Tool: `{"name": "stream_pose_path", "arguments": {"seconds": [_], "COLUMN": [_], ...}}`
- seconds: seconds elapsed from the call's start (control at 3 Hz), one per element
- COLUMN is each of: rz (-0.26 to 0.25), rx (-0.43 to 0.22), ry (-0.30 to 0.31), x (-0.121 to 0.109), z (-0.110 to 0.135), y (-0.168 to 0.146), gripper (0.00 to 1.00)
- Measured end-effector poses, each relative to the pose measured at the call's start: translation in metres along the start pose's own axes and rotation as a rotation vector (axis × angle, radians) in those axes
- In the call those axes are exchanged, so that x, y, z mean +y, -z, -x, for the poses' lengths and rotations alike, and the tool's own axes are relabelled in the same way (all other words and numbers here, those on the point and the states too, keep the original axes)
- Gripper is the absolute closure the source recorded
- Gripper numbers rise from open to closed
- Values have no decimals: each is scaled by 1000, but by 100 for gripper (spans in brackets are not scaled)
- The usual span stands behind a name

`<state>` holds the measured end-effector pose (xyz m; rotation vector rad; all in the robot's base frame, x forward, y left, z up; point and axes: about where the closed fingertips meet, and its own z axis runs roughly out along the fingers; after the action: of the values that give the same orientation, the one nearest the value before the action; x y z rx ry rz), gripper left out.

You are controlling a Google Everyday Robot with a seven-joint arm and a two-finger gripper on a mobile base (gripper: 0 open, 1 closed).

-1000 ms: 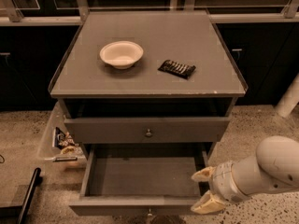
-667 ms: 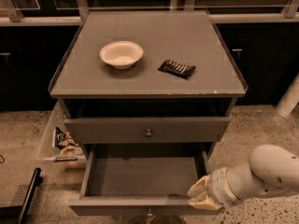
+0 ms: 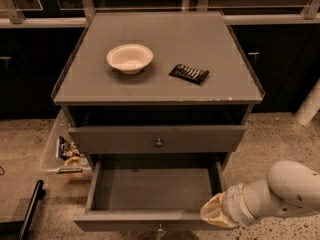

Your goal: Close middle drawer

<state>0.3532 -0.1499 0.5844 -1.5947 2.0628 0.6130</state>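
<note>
Floor, 8 o'clock of frame: a dark bar (image 3: pixel 31 205) lying on speckled ground.

Bin (image 3: pixel 51 153): clear plastic, just beside the cabinet's left flank, holding a few wrapped snacks (image 3: pixel 69 152).

Cabinet (image 3: pixel 75 113): grey, square top; its surface (image 3: pixel 160 31) carries two items.

Bowl (image 3: pixel 129 58): pale, round, upright, at 9 o'clock from the surface's centre.

Packet (image 3: pixel 189 73): dark, flat, lying at 4 o'clock from the bowl, apart from it.

Top drawer (image 3: pixel 115 140): low grey front, pulled out a little, a dark gap above it.

Middle drawer (image 3: pixel 150 188): directly under the top drawer, at 6 o'clock of the cabinet, drawn far out; bare grey inside with nothing in it. Its knob (image 3: pixel 159 228) shows at the bottom edge of the frame.

Gripper (image 3: pixel 213 214): cream-coloured, at 4 o'clock from the middle drawer's inside, at the right end of its front panel. Jaws drawn together, nothing held. Contact with the panel cannot be told.

Arm (image 3: pixel 282 190): white, rounded, reaching in from 4 o'clock of frame.

Post (image 3: pixel 310 104): white, leaning, at 3 o'clock, well apart from the cabinet.
</note>
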Motion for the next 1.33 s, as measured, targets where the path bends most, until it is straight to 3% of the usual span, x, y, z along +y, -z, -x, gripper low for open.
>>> {"name": "stream_pose_path", "arguments": {"seconds": [0.33, 0.67, 1.33], "rz": [-13, -70, -89], "rx": [-23, -54, -99], "ry": [-28, -44, -23], "x": [6, -9, -30], "z": [-27, -57, -93], "y": [-37, -80, -141], "gripper": [100, 100, 100]}}
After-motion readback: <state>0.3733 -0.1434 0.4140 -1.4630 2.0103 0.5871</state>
